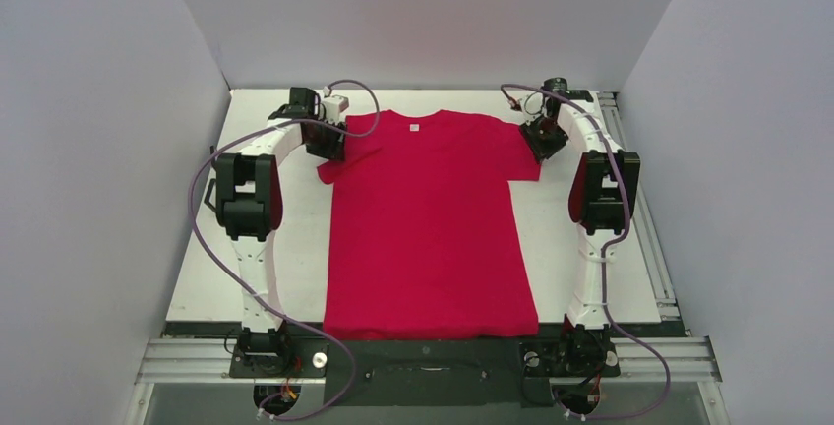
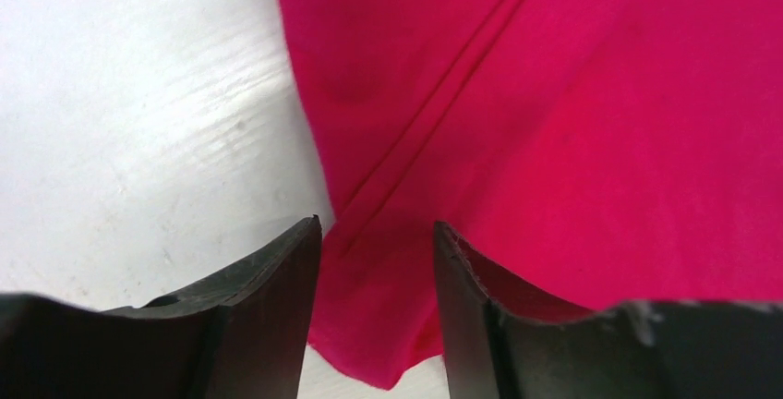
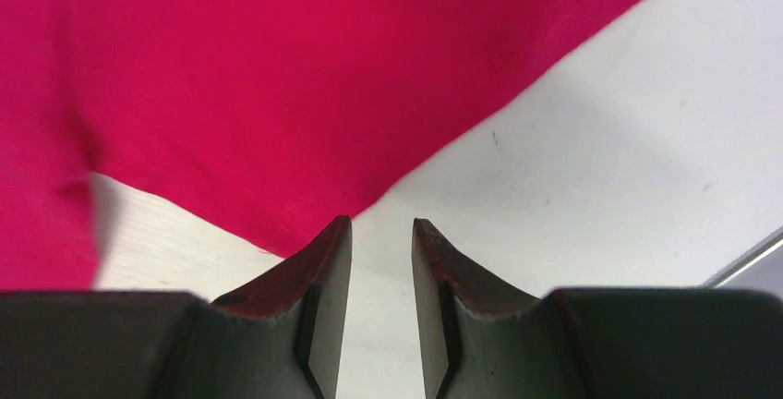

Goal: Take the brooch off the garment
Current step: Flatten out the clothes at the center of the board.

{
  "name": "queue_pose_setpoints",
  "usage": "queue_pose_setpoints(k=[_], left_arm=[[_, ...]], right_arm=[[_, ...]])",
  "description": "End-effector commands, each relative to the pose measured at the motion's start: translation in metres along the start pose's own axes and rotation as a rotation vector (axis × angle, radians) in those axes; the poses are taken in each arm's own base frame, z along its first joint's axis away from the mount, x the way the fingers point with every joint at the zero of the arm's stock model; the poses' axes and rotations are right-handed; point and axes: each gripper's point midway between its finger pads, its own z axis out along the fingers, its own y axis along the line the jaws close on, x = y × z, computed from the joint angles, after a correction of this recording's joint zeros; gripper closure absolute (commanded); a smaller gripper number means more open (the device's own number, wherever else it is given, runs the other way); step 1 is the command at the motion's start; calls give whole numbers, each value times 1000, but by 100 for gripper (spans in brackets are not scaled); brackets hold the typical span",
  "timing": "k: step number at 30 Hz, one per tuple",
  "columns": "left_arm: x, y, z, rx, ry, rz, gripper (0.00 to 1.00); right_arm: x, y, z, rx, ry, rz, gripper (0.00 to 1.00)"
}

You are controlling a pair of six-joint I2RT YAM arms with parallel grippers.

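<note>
The garment (image 1: 423, 228), a bright red T-shirt, lies flat on the white table (image 1: 285, 248) with its neckline and small white label (image 1: 414, 128) at the far side. No brooch shows in any view. My left gripper (image 1: 327, 140) is at the shirt's left sleeve. In the left wrist view the left gripper (image 2: 377, 223) is open, and a corner of the sleeve (image 2: 388, 325) lies under the gap between the jaws. My right gripper (image 1: 543, 140) is at the right sleeve. The right wrist view shows the right gripper (image 3: 381, 221) open over bare table, just off the sleeve hem (image 3: 277, 76).
Grey walls close in the table on the left, back and right. A metal rail (image 1: 644, 238) runs along the table's right edge. The left sleeve (image 1: 344, 164) is creased and sticks out at an angle. Both arm bases stand at the near edge.
</note>
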Motion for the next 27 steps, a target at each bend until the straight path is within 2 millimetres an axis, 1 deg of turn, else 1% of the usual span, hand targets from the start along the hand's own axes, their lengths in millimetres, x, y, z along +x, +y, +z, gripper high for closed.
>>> queue_pose_setpoints(k=[1,2,3,4,5,6,7,8,9,12,14,17,18,19,20,21,22,23,25,26,27], left_arm=[[-84,-33,-41,95,-242,139,54],[-83,-35,-35,102,-229,155,55],[-90,-42,-36,114,-233,172,55],[-88,-44,-27,128,-219,181,55],[-93,-52,-28,152,-223,193,55],[-90,-54,-19,165,-208,191,55],[-94,-61,-14,180,-211,200,55],[-93,-64,-11,188,-200,199,55],[-97,-69,-5,199,-202,207,55],[-96,-79,5,218,-184,210,56],[-94,-81,13,220,-170,205,57],[-91,-77,25,196,-147,185,57],[-94,-76,23,190,-145,180,57],[-90,-73,31,180,-127,171,57],[-97,-74,27,172,-129,170,57],[-90,-70,37,161,-99,167,57],[-92,-70,34,149,-89,174,57],[-85,-69,41,145,-63,182,58],[-77,-68,43,129,-33,191,61],[-71,-68,46,130,-17,190,64],[-75,-69,42,127,-33,194,65]], right_arm=[[-81,7,-64,-4,-347,78,72],[-90,6,-62,-6,-376,89,72],[-97,8,-63,-14,-395,117,72],[-100,10,-56,-25,-394,141,71],[-106,11,-58,-30,-408,145,71],[-107,13,-50,-42,-400,168,71],[-111,12,-49,-43,-409,179,71],[-113,12,-42,-43,-406,213,71],[-115,10,-40,-31,-407,225,72],[-119,8,-31,-29,-415,270,72],[-119,8,-25,-33,-417,298,72],[-118,9,-13,-40,-408,325,72],[-117,10,-10,-44,-401,335,72],[-115,11,-5,-48,-392,342,72],[-114,13,-2,-52,-386,356,72],[-112,14,3,-57,-375,367,72],[-110,15,6,-59,-366,384,72],[-107,16,11,-62,-353,393,72],[-101,18,16,-65,-327,414,72],[-98,18,18,-67,-317,417,72],[-93,19,21,-68,-296,422,72]])
